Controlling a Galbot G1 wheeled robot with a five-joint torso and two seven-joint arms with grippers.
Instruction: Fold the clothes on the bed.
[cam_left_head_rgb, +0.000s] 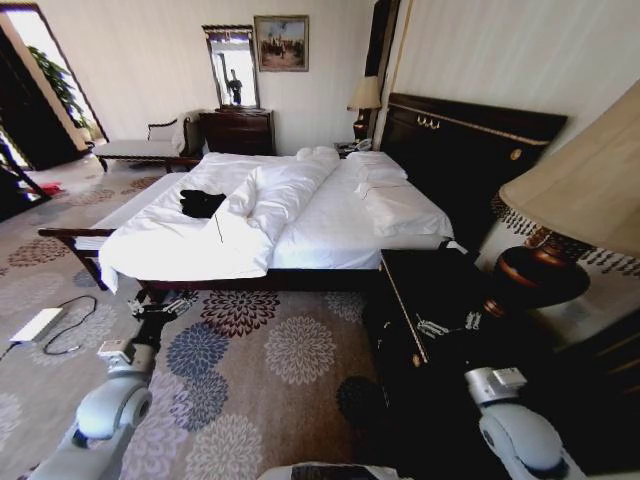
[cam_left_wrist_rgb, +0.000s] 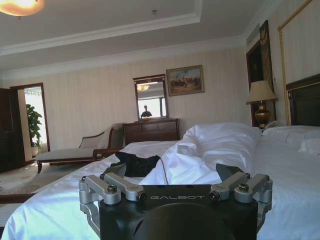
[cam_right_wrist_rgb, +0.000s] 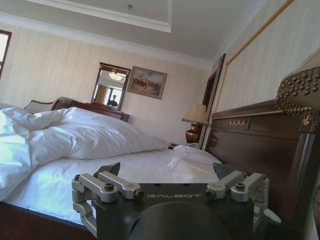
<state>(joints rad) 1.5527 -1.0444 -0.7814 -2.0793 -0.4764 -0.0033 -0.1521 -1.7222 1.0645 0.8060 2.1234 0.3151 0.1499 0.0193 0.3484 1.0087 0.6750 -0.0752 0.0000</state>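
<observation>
T-shirt: the black clothes lay crumpled in a small heap on the white duvet, on the left side of the bed, toward its near-left corner and just left of the bunched fold of duvet. It was not yet spread or folded.
Bed: it stood across the patterned carpet from me, headboard on the right, close to both my arms.
Left gripper: my left gripper hung low over the carpet, near the bed's near edge, empty. In the left wrist view my left gripper had its jaws spread wide, with the shirt beyond them on the duvet.
Right gripper: my right gripper sat in front of the dark nightstand on the right, far from the shirt. In the right wrist view my right gripper also had its jaws spread apart, holding nothing.
Step in hand, as I judged it: closing in on the shirt.
Doing it well: I judged that I should get squarely up to the bed's near-left side, so both arms could reach, then pinch only black cloth, not duvet, and pull the heap flat before any fold.
Risk: soft fabric could drag the duvet along with it.
</observation>
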